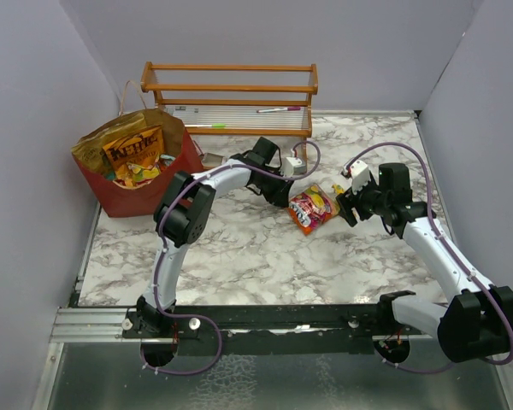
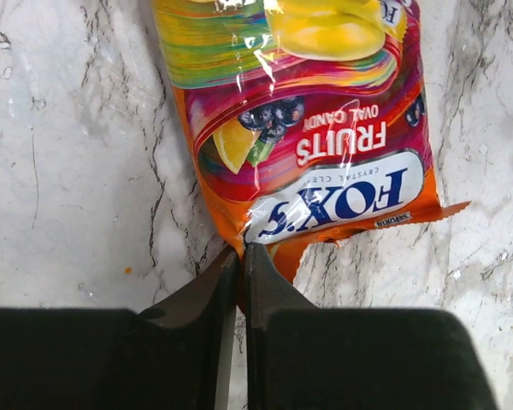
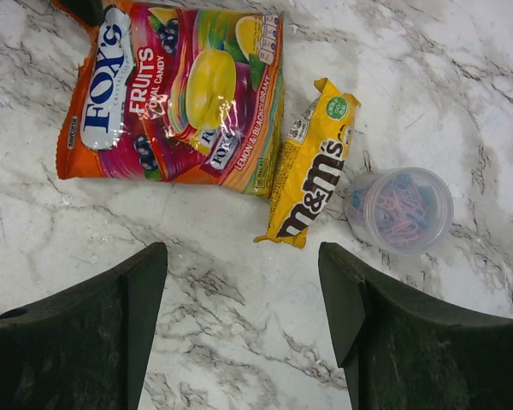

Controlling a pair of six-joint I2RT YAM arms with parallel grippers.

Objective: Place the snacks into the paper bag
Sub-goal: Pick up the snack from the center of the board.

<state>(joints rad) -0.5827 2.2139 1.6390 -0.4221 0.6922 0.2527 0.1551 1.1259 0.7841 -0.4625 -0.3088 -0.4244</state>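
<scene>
The Fox's candy packet [image 2: 316, 154] lies flat just ahead of your left end effector [image 2: 242, 256], whose jaws are pinched almost together on the packet's thin orange seam alone; so slim a bite on slick foil may slip or tear on the lift, well short of the paper bag [image 1: 124, 201] far behind it; your right end effector [image 3: 244, 282] hangs wide open and empty, the M&M's packet [image 3: 312, 175] just ahead; the table [image 1: 239, 256] is glossy and marble-patterned, boxed in by plain grey walls [image 1: 34, 85].

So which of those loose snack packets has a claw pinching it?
The big orange-pink Fox's candy bag: the left claw is shut on its corner. The yellow M&M's pack beside it lies untouched.
</scene>
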